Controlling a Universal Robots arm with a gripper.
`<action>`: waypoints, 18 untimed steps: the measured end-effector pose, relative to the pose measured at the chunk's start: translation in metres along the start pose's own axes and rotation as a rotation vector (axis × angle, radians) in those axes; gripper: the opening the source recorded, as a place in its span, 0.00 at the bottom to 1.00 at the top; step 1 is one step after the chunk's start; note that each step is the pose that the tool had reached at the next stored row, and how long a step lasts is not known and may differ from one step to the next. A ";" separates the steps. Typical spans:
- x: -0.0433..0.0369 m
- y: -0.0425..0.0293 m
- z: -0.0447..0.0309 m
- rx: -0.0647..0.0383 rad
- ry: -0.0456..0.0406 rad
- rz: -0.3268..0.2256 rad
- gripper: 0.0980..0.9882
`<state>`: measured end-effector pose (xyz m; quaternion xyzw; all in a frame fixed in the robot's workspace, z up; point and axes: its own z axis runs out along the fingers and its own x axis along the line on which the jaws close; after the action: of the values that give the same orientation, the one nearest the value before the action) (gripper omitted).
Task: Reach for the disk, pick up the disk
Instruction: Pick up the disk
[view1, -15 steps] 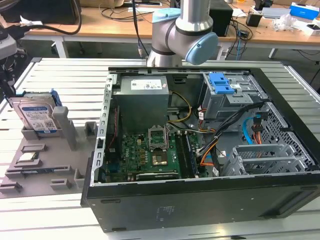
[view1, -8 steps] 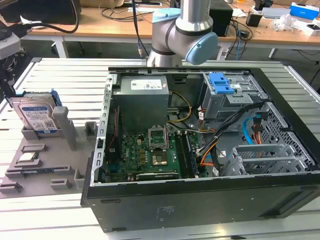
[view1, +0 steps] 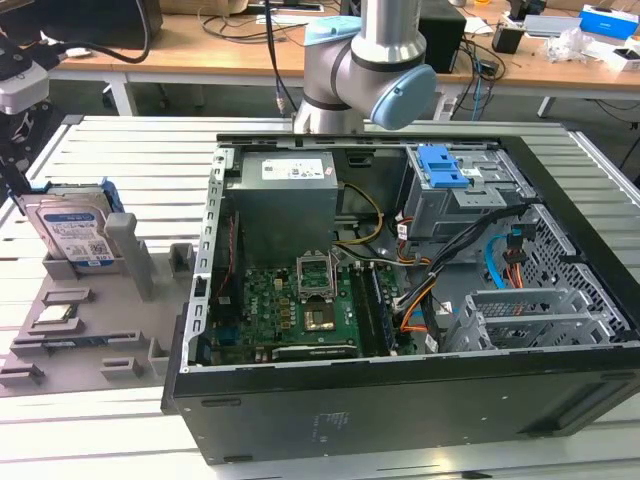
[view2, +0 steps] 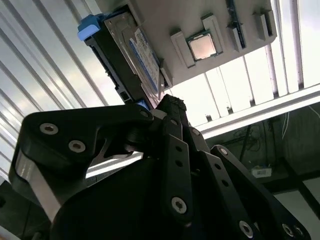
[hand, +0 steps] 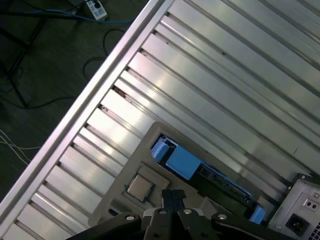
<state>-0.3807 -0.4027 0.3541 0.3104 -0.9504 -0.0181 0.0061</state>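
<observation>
Your gripper (hand: 172, 196) is pinched closed with nothing in it. The disk (view1: 70, 225) stands on its edge in the grey holder (view1: 135, 300) at the left of the exterior view. In both wrist views the gripper tip is near it, so the reach looks almost done. The pick-up is not done yet.

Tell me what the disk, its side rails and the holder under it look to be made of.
The disk: silvery metal casing, dull sheen, with a glossy paper-like label. Side rails: blue plastic, by the even moulded colour. Holder: matte grey, probably plastic.
</observation>
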 end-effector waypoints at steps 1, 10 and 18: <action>0.0000 0.0000 0.0000 0.000 0.0003 -0.005 0.01; -0.0001 0.0000 0.0000 0.000 0.0026 -0.070 0.01; -0.0002 -0.0001 0.0000 0.000 0.0041 -0.112 0.01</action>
<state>-0.3804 -0.4027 0.3541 0.3630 -0.9316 -0.0179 0.0071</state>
